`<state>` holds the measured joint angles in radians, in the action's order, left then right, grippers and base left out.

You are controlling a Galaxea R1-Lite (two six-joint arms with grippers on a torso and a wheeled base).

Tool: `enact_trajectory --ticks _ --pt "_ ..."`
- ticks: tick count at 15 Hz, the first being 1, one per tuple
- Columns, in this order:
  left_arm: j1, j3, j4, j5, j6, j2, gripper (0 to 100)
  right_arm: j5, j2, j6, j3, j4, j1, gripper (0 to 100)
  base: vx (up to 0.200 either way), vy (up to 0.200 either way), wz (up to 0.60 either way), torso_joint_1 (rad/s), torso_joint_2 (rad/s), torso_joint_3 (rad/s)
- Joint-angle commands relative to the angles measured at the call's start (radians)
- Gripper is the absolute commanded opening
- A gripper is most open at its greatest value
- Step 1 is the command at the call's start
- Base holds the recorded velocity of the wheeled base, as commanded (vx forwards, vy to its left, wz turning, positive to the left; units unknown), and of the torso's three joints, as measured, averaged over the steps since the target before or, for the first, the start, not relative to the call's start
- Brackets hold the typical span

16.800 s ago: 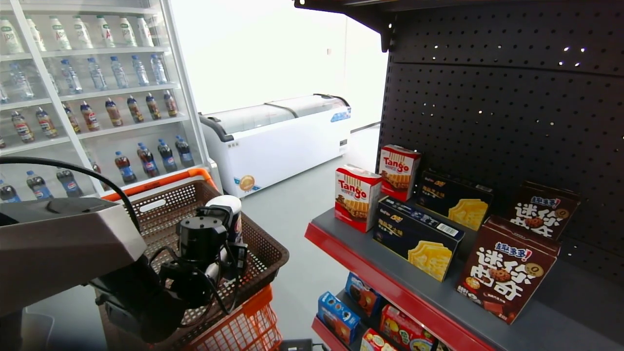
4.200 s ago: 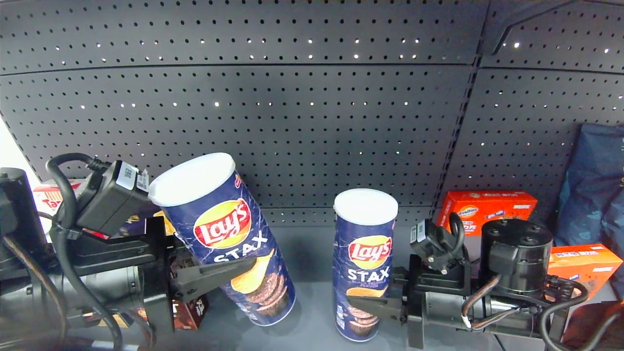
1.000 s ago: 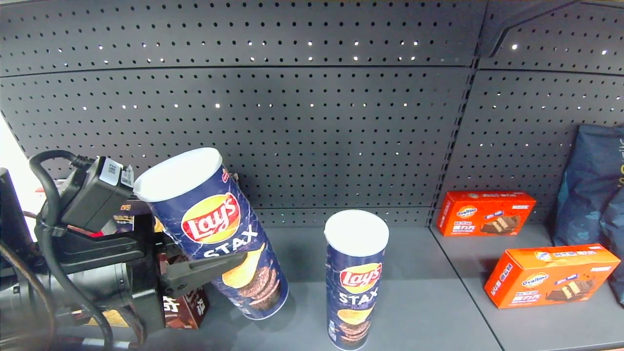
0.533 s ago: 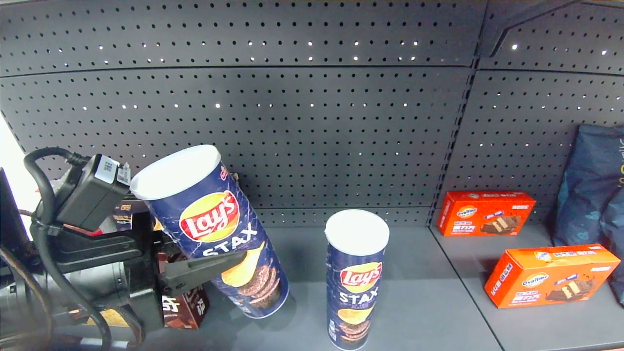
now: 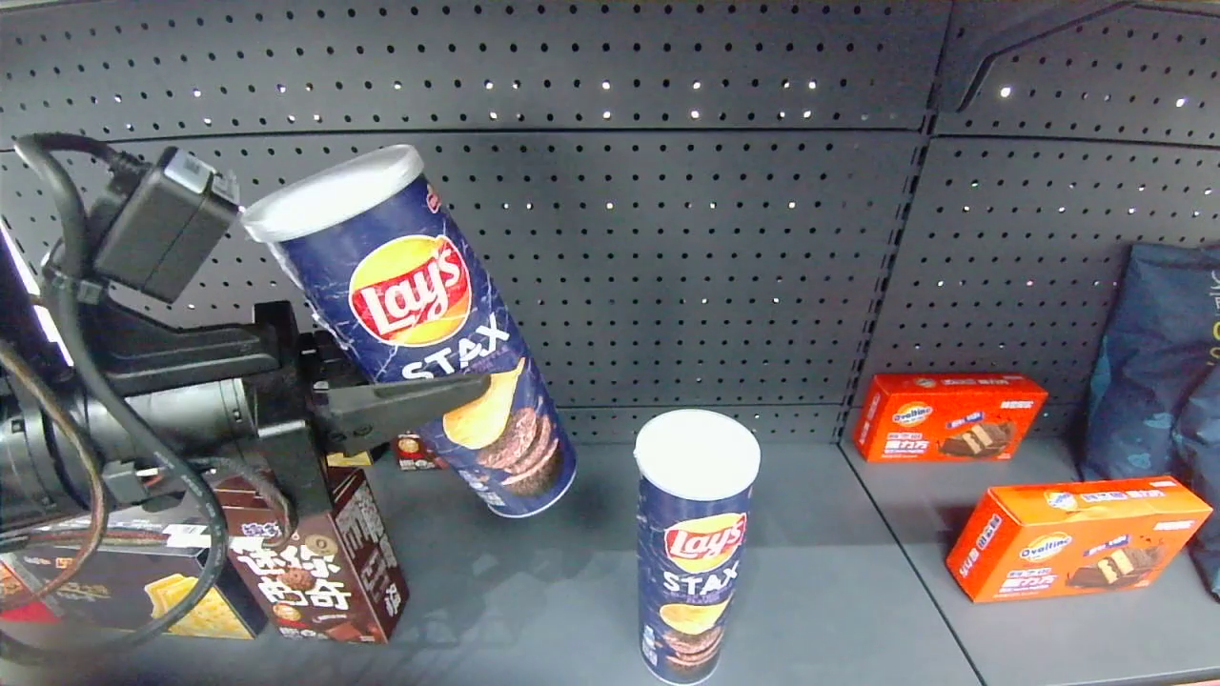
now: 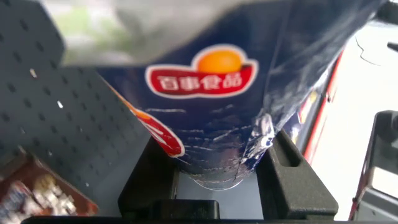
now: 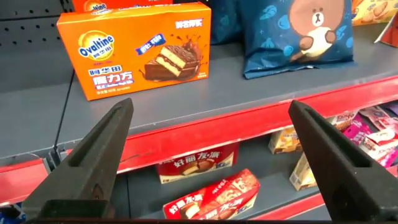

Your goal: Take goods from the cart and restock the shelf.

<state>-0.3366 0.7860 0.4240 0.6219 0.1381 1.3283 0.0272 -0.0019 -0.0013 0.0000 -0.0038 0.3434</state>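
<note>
Left claw (image 5: 424,383) pinches a lidded, tilted chip can (image 5: 405,305) above the shelf (image 5: 839,581); right claw (image 7: 208,111) spread.

Left tool (image 5: 431,395) clamps a tilted chip can (image 5: 410,286); right tool (image 7: 211,109) has fingers spread wide.

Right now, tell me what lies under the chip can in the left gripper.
Bare grey shelf and shadow lie under the tilted can, held clear by the left gripper. A small box behind it is partly covered; the rest of it cannot be seen.
</note>
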Motion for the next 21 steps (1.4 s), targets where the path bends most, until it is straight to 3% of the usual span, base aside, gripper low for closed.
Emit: enact_trajectory --ticks 1,4,8,10,12,13,14,17,21 --pt "0.011 0.139 -0.131 -0.002 0.008 0.048 0 0.0 0.002 0.0 0.0 -0.001 0.0 100 0.0 0.0 0.0 0.0 0.0 0.0" --pt "-0.004 0.202 -0.203 0.005 0.015 0.098 0 0.0 0.002 0.0 0.0 -0.001 0.0 100 0.0 0.0 0.0 0.0 0.0 0.0" --pt "-0.019 0.329 -0.317 0.145 0.028 0.189 0 0.0 0.002 0.0 0.0 -0.001 0.0 100 0.0 0.0 0.0 0.0 0.0 0.0" --pt "-0.022 0.374 -0.329 0.156 0.032 0.229 0 0.0 0.002 0.0 0.0 -0.001 0.0 100 0.0 0.0 0.0 0.0 0.0 0.0" --pt "-0.021 0.398 -0.33 0.156 0.106 0.292 0 0.0 0.002 0.0 0.0 0.001 0.0 100 0.0 0.0 0.0 0.0 0.0 0.0" --pt "-0.016 0.404 -0.332 0.156 0.158 0.321 0 0.0 0.002 0.0 0.0 -0.001 0.0 100 0.0 0.0 0.0 0.0 0.0 0.0" --pt "-0.015 0.407 -0.337 0.151 0.184 0.342 0 0.0 0.002 0.0 0.0 -0.001 0.0 100 0.0 0.0 0.0 0.0 0.0 0.0" --pt "-0.015 0.444 -0.386 0.124 0.202 0.405 0 0.0 0.002 0.0 0.0 -0.001 0.0 100 0.0 0.0 0.0 0.0 0.0 0.0" --pt "-0.016 0.533 -0.38 0.113 0.21 0.494 0 0.0 0.002 0.0 0.0 -0.001 0.0 100 0.0 0.0 0.0 0.0 0.0 0.0"
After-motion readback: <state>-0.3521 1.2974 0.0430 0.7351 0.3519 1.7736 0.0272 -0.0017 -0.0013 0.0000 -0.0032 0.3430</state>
